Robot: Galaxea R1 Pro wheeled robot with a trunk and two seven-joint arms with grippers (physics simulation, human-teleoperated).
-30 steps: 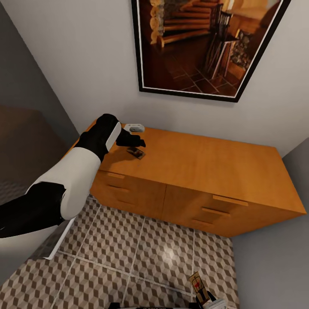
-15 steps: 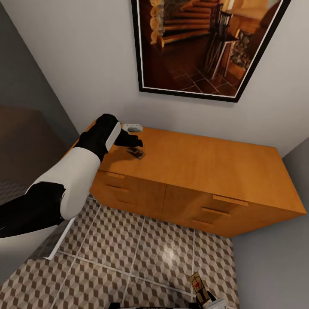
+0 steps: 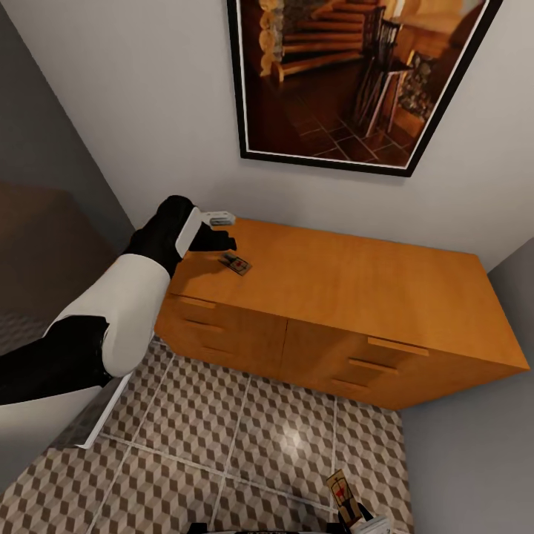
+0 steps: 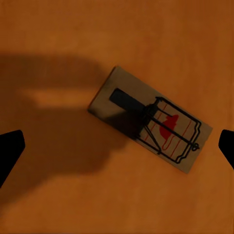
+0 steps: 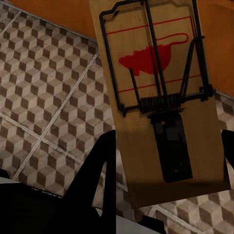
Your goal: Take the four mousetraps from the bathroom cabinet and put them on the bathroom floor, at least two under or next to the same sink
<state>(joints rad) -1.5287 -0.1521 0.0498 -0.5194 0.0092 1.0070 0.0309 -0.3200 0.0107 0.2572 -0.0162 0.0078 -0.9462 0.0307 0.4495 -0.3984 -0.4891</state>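
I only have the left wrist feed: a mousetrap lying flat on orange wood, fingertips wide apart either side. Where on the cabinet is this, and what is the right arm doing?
Observer: The mousetrap lies near the left end of the cabinet top, with the left gripper just above it.
Operator: Anything else near it?
Observer: No, only the gripper itself.
Operator: And the right arm?
Observer: The right gripper is shut on a second mousetrap, held low over the bathroom floor.
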